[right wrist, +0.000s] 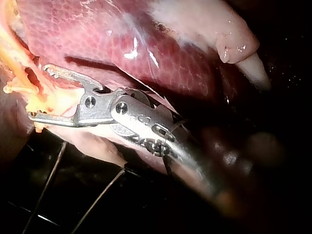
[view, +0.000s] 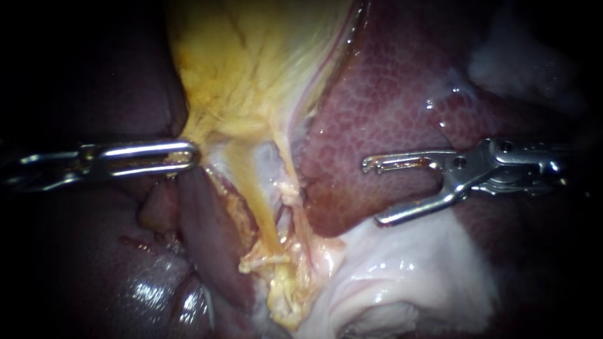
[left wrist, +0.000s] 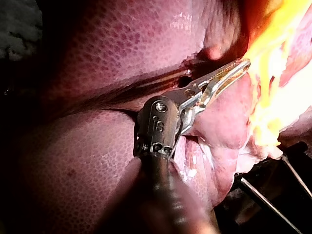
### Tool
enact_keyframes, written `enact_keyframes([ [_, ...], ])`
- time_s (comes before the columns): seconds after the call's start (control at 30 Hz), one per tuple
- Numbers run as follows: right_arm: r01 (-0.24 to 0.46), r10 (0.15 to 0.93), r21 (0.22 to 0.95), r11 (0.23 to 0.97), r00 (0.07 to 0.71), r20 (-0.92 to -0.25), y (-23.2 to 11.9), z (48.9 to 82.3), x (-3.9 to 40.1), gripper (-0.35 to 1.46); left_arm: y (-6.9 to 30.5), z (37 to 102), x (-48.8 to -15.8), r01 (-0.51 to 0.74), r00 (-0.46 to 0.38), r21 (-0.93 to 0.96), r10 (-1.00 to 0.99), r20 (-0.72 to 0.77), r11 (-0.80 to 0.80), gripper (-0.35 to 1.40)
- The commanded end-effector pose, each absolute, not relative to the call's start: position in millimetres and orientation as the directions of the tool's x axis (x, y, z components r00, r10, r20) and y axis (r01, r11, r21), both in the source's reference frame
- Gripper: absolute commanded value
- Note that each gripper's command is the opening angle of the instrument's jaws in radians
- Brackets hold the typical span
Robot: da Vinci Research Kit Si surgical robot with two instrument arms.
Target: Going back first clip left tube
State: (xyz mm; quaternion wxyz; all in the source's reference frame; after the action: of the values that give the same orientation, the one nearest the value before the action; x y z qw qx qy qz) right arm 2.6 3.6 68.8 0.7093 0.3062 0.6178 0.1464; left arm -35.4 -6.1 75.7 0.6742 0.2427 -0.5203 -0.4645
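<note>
My left instrument (view: 188, 157) comes in from the left, its jaws shut on the lower edge of the yellow gallbladder (view: 251, 69). From that edge a yellowish tube (view: 254, 207) runs down, and a paler strand (view: 287, 191) lies just right of it. I see a pale clip across the lower part of the yellowish tube. My right instrument (view: 370, 193) hangs over the liver (view: 377, 107), well right of the tubes, with its jaws open and nothing between them. In the right wrist view those open jaws (right wrist: 39, 92) stand just short of yellow tissue (right wrist: 48, 105). The left wrist view shows my left instrument (left wrist: 239, 68) at the yellow tissue.
Pale whitish tissue (view: 408, 263) lies below my right instrument. Dark, wet liver lobes (view: 144, 282) fill the lower left. Frayed yellow tissue (view: 282, 295) hangs at the tubes' lower end. Thin dark rods (right wrist: 97, 200) cross beneath the tissue in the right wrist view.
</note>
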Motion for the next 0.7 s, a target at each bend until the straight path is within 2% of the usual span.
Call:
enact_keyframes([
  [0.03, 0.171, 0.586, 0.615, 0.769, 0.195, -0.787, 3.6, 68.8, 2.4, 0.60, -6.2, 76.0, -36.1, 0.372, 0.031, 0.810, -0.878, 0.477, 0.454, -0.35],
  [0.3, 0.175, 0.585, 0.616, 0.768, 0.199, -0.786, 3.5, 68.7, 1.7, 0.60, -5.8, 76.5, -39.8, 0.356, 0.037, 0.816, -0.879, 0.474, 0.455, -0.35],
  [0.7, 0.174, 0.585, 0.616, 0.768, 0.199, -0.786, 3.3, 68.4, 1.7, 0.60, -6.2, 75.9, -41.0, 0.347, 0.042, 0.818, -0.879, 0.476, 0.459, -0.35],
])
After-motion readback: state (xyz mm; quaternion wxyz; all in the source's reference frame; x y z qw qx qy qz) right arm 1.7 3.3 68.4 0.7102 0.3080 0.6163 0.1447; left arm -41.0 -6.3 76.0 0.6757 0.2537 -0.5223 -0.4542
